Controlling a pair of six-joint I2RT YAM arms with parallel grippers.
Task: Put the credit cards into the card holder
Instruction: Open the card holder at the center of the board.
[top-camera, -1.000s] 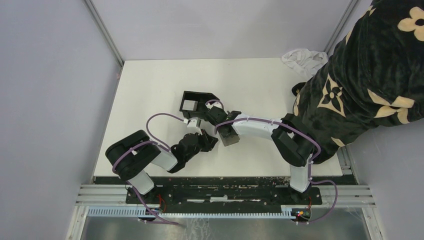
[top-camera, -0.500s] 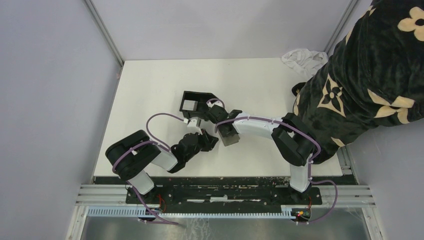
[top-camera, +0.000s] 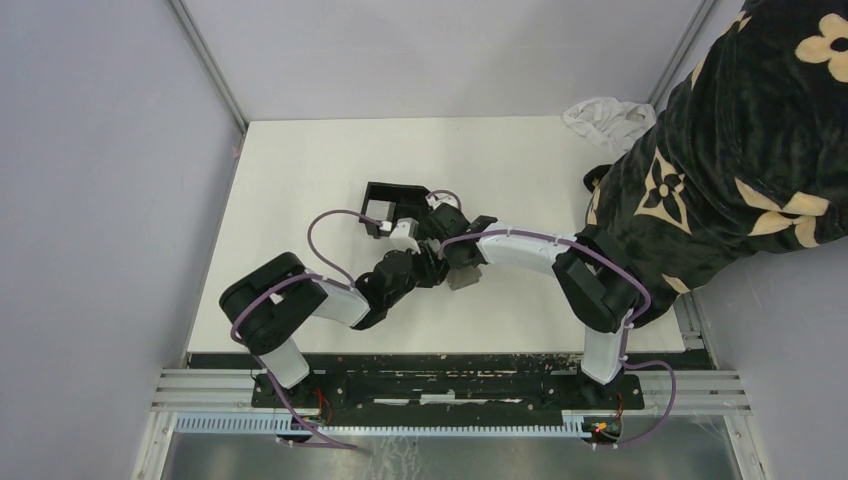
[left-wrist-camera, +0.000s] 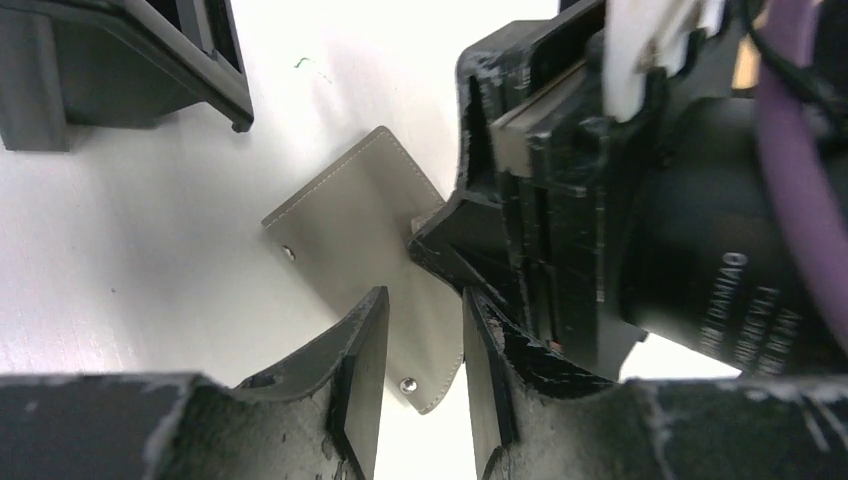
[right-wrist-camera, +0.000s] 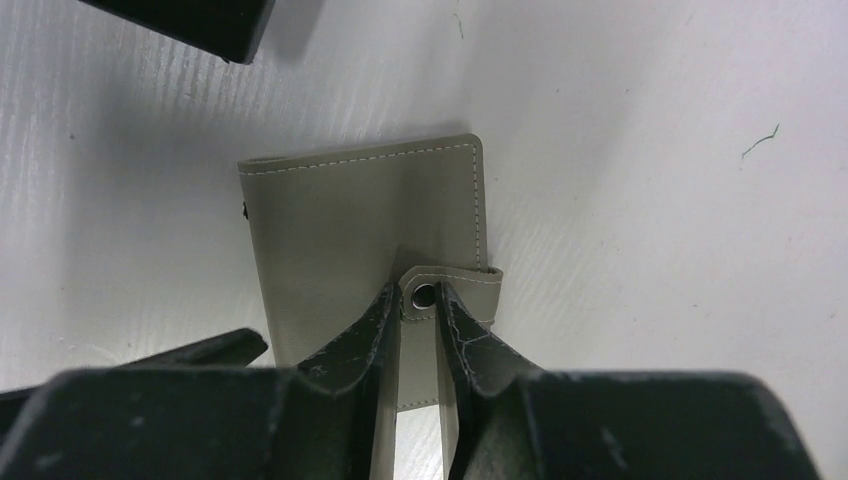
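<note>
A black open-top box stands mid-table; its corner shows in the left wrist view (left-wrist-camera: 120, 60) and the right wrist view (right-wrist-camera: 190, 25). A flat silver-grey piece inside it (top-camera: 380, 210) may be one of the credit cards. The card holder, a grey stitched leather wallet (right-wrist-camera: 340, 220) with snaps, lies flat just right of it (top-camera: 462, 278). My right gripper (right-wrist-camera: 422, 300) stands over its snap strap (right-wrist-camera: 470, 285), jaws a narrow gap apart around the stud. My left gripper (left-wrist-camera: 424, 297) is open over the wallet's (left-wrist-camera: 350, 230) corner. The tan-gold card is out of view.
A black floral-print plush cloth lies over the table's right side. A crumpled white cloth (top-camera: 605, 115) lies at the back right corner. Grey walls close in the white table (top-camera: 300, 170) on the left and at the back.
My left gripper has moved forward to the wallet and widened its jaws. My right gripper has narrowed over the wallet's strap and shifted slightly away from me.
</note>
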